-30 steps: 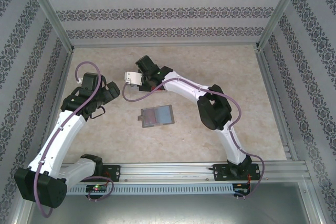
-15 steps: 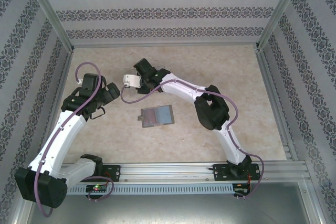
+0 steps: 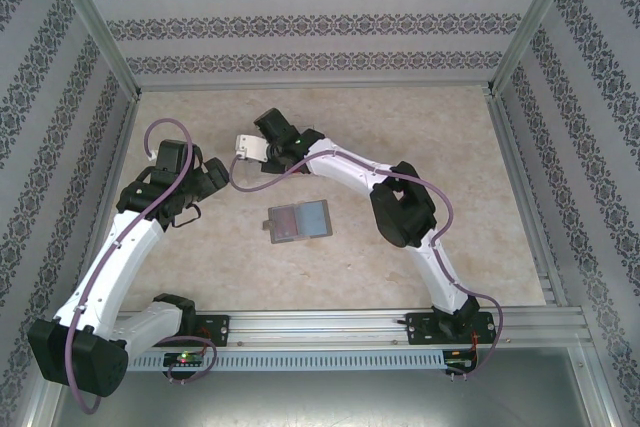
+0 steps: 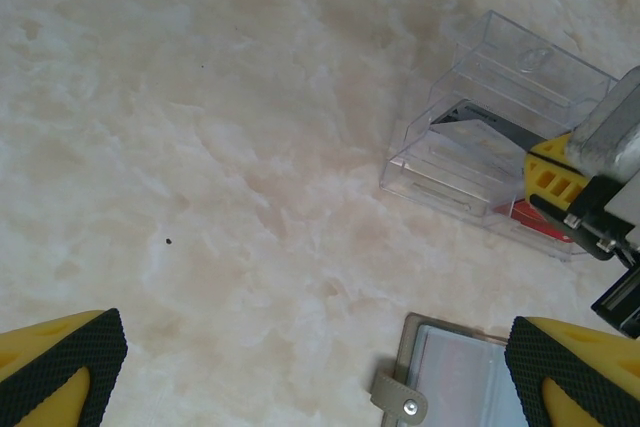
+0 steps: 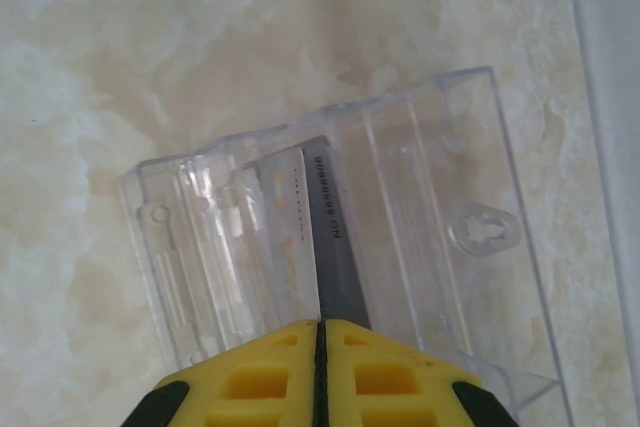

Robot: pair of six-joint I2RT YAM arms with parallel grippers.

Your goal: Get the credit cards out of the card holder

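The card holder lies open and flat mid-table, its snap tab and blue-grey inside showing in the left wrist view. My right gripper is shut on a whitish-grey credit card, whose free end reaches down into a clear plastic tray. A black card stands right beside it in the tray, and a red card lies at the tray's bottom. My left gripper hovers open left of the card holder, nothing between its fingers.
The clear tray stands on the marble-look tabletop behind the card holder. Patterned walls and metal frame posts close in the table on three sides. Bare tabletop stretches under the left gripper.
The right gripper has shifted slightly toward the far side with the whitish-grey card still in it. The left arm and the card holder have not moved.
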